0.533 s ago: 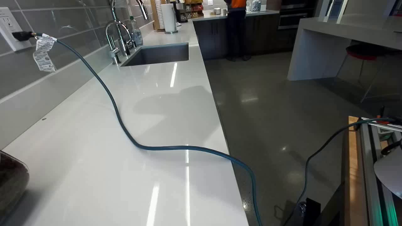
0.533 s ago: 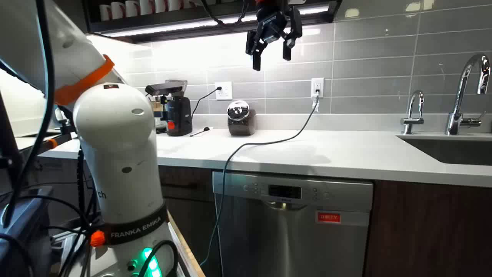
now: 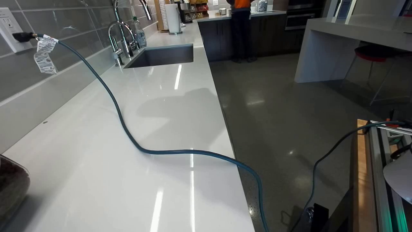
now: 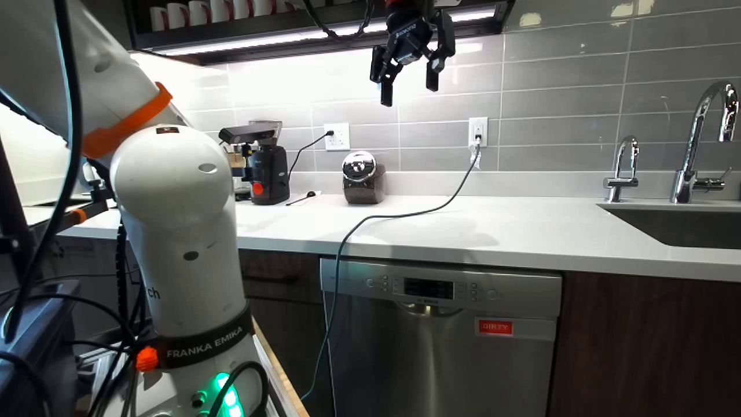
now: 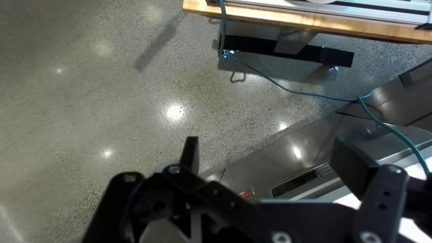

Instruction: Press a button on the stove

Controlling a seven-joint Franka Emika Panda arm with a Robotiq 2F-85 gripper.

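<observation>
While fingers (image 4: 386, 94) hang apart, dishwasher (image 4: 431, 353) label (image 4: 495, 328) — DIRTY; arm band (image 4: 202, 342) — FRANKA EMIKA.

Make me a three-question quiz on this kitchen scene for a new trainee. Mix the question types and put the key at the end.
1. True or false: the black two-fingered gripper is open.
2. Multiple choice: what does the red rectangular sign on the stainless-steel dishwasher say? A) CLEAN B) DIRTY C) HOT
3. Fill in: the long blue-green cable crosses the glossy white countertop and is plugged into a white ____.
Key: 1. true; 2. B; 3. wall outlet.
</observation>
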